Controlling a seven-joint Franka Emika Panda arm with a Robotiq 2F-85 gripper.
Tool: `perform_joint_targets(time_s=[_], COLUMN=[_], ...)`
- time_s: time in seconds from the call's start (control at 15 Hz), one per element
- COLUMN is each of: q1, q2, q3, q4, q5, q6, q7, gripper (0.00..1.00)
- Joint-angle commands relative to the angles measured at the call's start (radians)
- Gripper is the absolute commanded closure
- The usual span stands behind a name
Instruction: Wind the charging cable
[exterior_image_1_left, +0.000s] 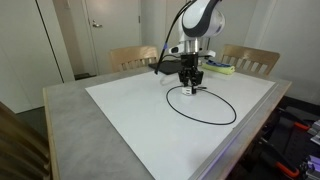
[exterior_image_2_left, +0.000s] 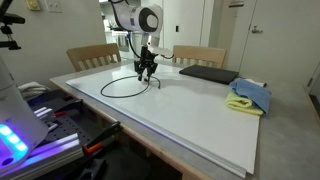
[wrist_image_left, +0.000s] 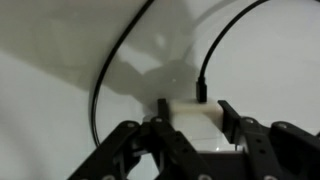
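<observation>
Arm positioned over the far part of the large white sheet (exterior_image_1_left: 130, 115) covering the grey tabletop (exterior_image_1_left: 68, 125). Black two-finger gripper (exterior_image_1_left: 190, 78) points straight down, just above the sheet. In the wrist view I see the gripper (wrist_image_left: 192, 110) with one finger on each side of a small white block-shaped plug (wrist_image_left: 190, 122). Both fingers appear to touch its sides, so I record the jaws as partly closed and clamped on that plug. The long thin black charging cable (wrist_image_left: 201, 85) leaves the top of the plug and curves away. A second strand arcs past on the left of that view. In both exterior views the cable lies flat on the sheet as one wide open loop (exterior_image_1_left: 236, 112), with the gripper (exterior_image_2_left: 146, 74) at the loop's far edge. The loop (exterior_image_2_left: 120, 96) is not coiled tight. Well apart from it lie a flat black rectangular pad (exterior_image_2_left: 208, 73) and a crumpled yellow and blue cloth (exterior_image_2_left: 250, 97). Two wooden chairs (exterior_image_2_left: 92, 55) stand behind the table.
</observation>
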Motion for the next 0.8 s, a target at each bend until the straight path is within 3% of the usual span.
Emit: perform_joint_targets(time_s=[0.0,0.27,0.73], q1=[0.049,0.070,0.078], q2=[-0.016,-0.009,-0.001], q3=[-0.025,-0.014,-0.012], q4=[-0.020,-0.036,-0.037], q5=[-0.087,-0.116,-0.095], q6=[0.047,0.099,0.085], q7=[-0.087,-0.147,-0.221], gripper=[0.73,0.73,0.73])
